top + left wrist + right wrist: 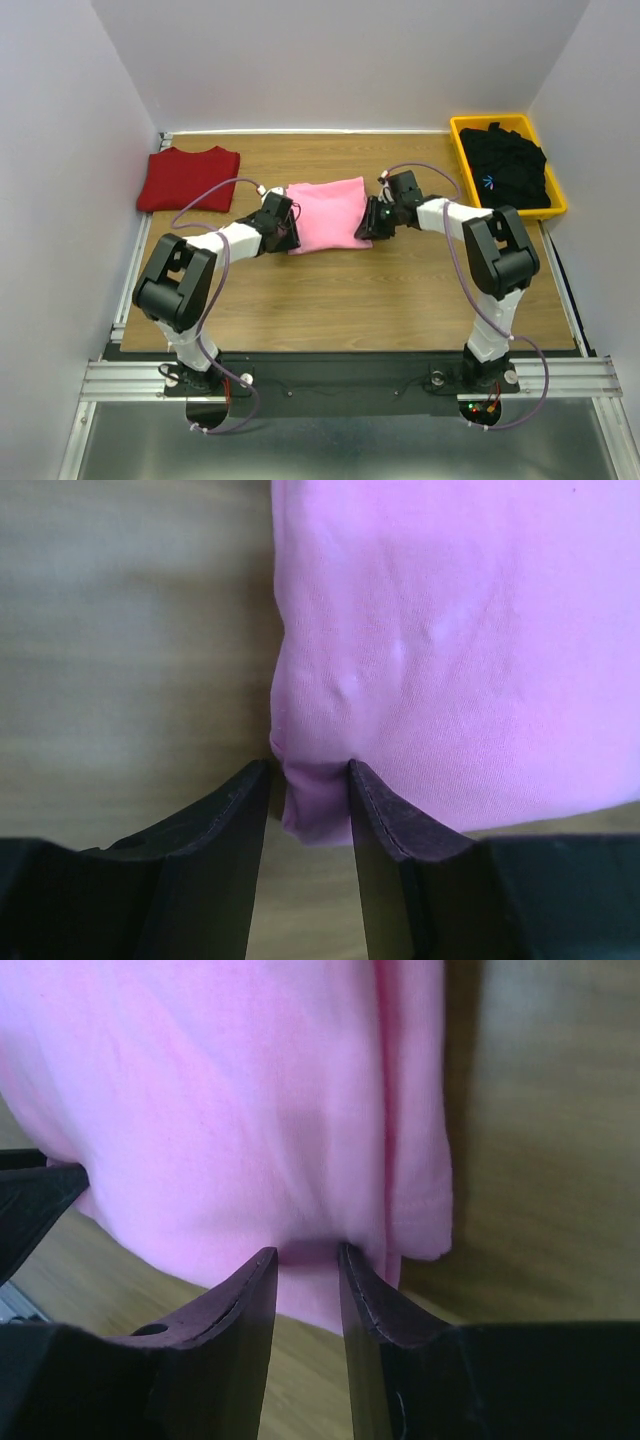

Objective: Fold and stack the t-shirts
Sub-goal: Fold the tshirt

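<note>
Our left gripper (310, 772) has its jaws drawn narrow, and a small bunch of the pink t-shirt (450, 630) is nipped between them at the bottom centre of the left wrist view. The cloth puckers just above the bite. Our right gripper (308, 1252) is the same: the jaws are close together, and a fold of pink is caught between them low in the right wrist view, beside a doubled hem edge.

From above, the pink shirt lies folded into a rough rectangle at the middle of the wooden table (350, 300). The left gripper is at its lower left edge and the right at its lower right edge.

We judge the shirt light, limp and easily creased. It will sag between the two holds and its layers may slip apart, so the sound grip is at the corners, through every layer.

The dark red t-shirt (187, 178) lies folded at upper left, well apart. The black t-shirt (510, 165) sits crumpled in the yellow bin (459, 135) at upper right.
</note>
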Robot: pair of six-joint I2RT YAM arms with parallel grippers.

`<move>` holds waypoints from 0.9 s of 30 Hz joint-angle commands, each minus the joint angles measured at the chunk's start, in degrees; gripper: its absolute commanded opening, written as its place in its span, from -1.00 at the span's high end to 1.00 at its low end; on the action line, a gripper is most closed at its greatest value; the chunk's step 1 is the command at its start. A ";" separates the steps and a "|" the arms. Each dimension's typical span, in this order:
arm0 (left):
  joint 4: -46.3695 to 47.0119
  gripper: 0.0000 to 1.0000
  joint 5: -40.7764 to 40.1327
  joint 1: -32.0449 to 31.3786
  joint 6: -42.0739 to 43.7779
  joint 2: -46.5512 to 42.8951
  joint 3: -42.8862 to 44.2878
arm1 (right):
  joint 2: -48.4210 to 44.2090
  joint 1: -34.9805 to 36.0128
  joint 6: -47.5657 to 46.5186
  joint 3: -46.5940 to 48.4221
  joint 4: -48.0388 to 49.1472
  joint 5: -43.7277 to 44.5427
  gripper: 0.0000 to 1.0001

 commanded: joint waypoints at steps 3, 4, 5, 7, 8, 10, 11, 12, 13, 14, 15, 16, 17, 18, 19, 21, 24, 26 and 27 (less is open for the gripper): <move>-5.66 -0.03 1.33 -1.30 -1.51 -9.48 -4.96 | -9.92 0.10 1.19 -8.32 -3.39 -1.37 0.24; -5.84 -0.07 0.81 -1.30 -1.25 -12.01 -4.35 | -10.72 0.10 1.19 -7.71 -3.48 -2.16 0.24; -5.93 -0.09 0.37 -1.21 -0.98 -13.00 -2.69 | -11.52 0.10 1.19 -6.92 -3.48 -2.42 0.23; -6.02 -0.14 -0.68 -1.04 0.24 -14.67 -0.22 | -12.22 0.10 1.37 -2.80 -3.48 -2.86 0.23; -5.93 -0.15 -1.04 -0.86 0.77 -14.85 2.57 | -12.05 0.10 1.11 -1.21 -3.31 -3.04 0.23; -4.27 -0.15 -1.39 -0.25 1.91 -14.33 5.14 | -9.87 0.10 0.58 5.00 -3.22 -3.91 0.22; -3.13 -0.13 -1.05 0.19 2.27 -13.80 6.11 | -8.72 0.01 0.14 7.57 -3.13 -4.27 0.22; -1.90 -0.10 -0.43 0.72 2.97 -13.01 7.86 | -7.41 0.10 -0.38 9.77 -3.04 -4.53 0.22; 0.64 -0.01 0.18 1.25 3.32 -12.05 8.66 | -5.83 0.10 -0.65 11.79 -2.95 -4.89 0.22; 1.71 0.03 0.80 2.12 3.67 -9.43 9.28 | -2.77 0.10 -0.91 16.16 -2.52 -6.37 0.22; 2.85 0.06 1.24 2.65 4.20 -8.01 11.20 | -0.82 0.01 -0.74 18.03 -1.64 -7.25 0.22; 3.73 0.12 3.07 3.18 4.47 -4.52 12.26 | 0.94 0.10 -0.65 20.49 -1.46 -9.00 0.22; 4.18 0.14 3.78 4.06 4.64 -2.74 13.31 | 4.52 0.10 0.04 24.25 -1.20 -10.24 0.22; 4.70 0.17 5.70 4.33 5.17 -0.98 15.24 | 6.13 0.01 0.57 26.03 0.02 -11.47 0.22; 5.23 0.20 6.68 4.50 5.61 0.77 16.30 | 7.62 0.10 0.93 27.53 0.38 -12.44 0.22; 5.94 0.24 8.18 4.50 6.57 5.70 19.19 | 11.39 0.10 1.28 30.51 1.52 -13.41 0.22; 6.29 0.25 7.75 4.59 7.72 10.45 22.54 | 15.53 -0.07 0.23 32.37 1.88 -13.41 0.22; 6.55 0.25 7.13 4.59 7.72 13.00 23.69 | 17.03 -0.95 0.14 32.20 2.58 -13.06 0.23; 6.64 0.25 7.13 4.85 7.81 13.79 24.74 | 17.91 -1.56 0.40 31.94 3.19 -13.15 0.23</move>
